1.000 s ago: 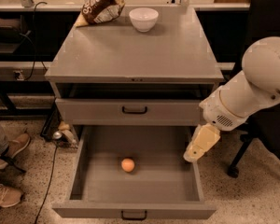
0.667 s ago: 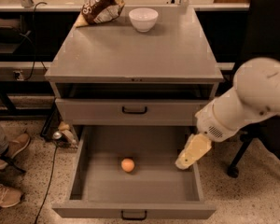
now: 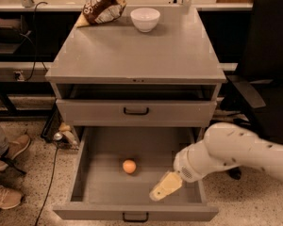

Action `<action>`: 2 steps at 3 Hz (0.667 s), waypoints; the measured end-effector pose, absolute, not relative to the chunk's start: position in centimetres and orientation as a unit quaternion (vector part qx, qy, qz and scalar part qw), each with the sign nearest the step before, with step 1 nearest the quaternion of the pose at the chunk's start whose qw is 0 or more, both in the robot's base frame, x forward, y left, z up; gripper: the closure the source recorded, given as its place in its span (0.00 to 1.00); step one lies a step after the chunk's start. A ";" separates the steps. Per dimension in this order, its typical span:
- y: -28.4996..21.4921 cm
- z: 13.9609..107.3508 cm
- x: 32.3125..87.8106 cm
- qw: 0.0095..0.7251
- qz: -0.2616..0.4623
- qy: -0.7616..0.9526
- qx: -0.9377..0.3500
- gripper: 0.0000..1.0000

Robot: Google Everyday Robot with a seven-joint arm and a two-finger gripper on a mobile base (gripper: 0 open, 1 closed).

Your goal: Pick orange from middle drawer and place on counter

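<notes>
The small orange (image 3: 129, 166) lies on the grey floor of the open middle drawer (image 3: 92, 182), near its centre. My gripper (image 3: 164, 187), cream-coloured at the end of the white arm (image 3: 231, 152), reaches in from the right. It hangs low over the drawer's right front part, to the right of the orange and apart from it. The counter (image 3: 137, 51) is the flat grey top of the cabinet above.
A white bowl (image 3: 145, 19) and a brown snack bag (image 3: 101, 7) sit at the counter's back edge. The upper drawer front (image 3: 136, 111) is slightly pulled out. A black chair (image 3: 269, 69) stands at the right. A person's shoes (image 3: 9, 149) are at the left.
My arm has lowered and swung left, bringing the gripper from the drawer's right wall down into the drawer, closer to the orange. The orange has not moved.
</notes>
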State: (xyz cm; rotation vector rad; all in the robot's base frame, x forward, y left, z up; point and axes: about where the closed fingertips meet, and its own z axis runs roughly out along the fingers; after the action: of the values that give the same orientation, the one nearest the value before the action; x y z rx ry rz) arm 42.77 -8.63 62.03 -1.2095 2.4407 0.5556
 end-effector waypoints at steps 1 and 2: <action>-5.0 56.7 42.4 0.184 0.212 0.872 -0.400 0.00; -4.3 56.4 44.4 0.222 0.204 0.876 -0.377 0.00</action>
State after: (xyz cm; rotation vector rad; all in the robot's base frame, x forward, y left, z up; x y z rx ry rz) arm 44.35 -4.33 56.44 -1.0419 2.4196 0.5637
